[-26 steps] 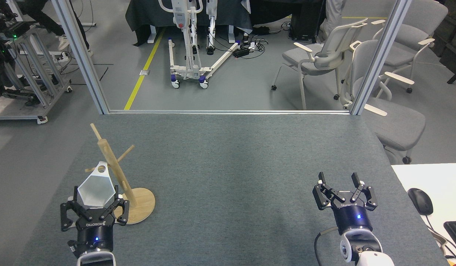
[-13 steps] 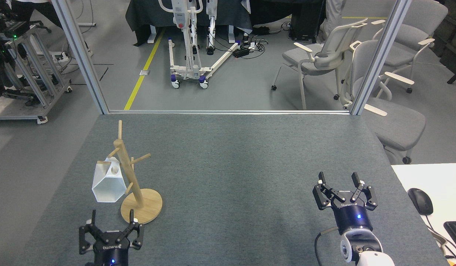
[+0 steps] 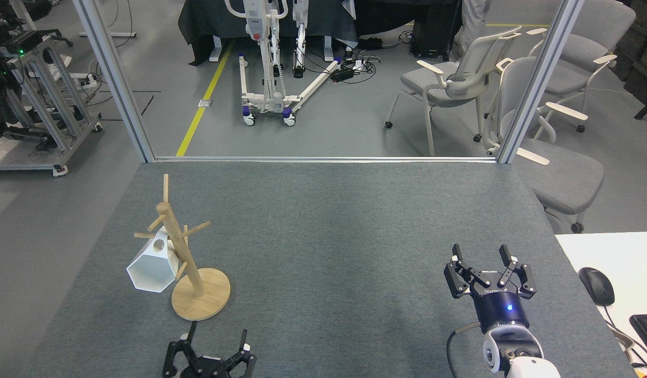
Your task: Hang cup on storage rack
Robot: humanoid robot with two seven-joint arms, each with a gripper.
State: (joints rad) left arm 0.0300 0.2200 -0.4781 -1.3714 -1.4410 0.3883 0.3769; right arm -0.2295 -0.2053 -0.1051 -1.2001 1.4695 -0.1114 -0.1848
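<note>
Hanging by its small round handle from a slanted peg, the cup (image 3: 151, 266) sits on the left side of the rack (image 3: 182, 252), mouth tilted down and outward, so the peg alone carries it. The left gripper (image 3: 217, 347) is well clear at the near tabletop (image 3: 344, 231) edge, fingers apart and empty. The right gripper (image 3: 483, 257) idles spread open amid bare felt.

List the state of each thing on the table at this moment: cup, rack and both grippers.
cup: hanging from a rack peg by its handle hole, tilted, mouth toward the camera
storage rack: upright on its round base
left gripper: open, empty, clear of the rack
right gripper: open, empty
</note>
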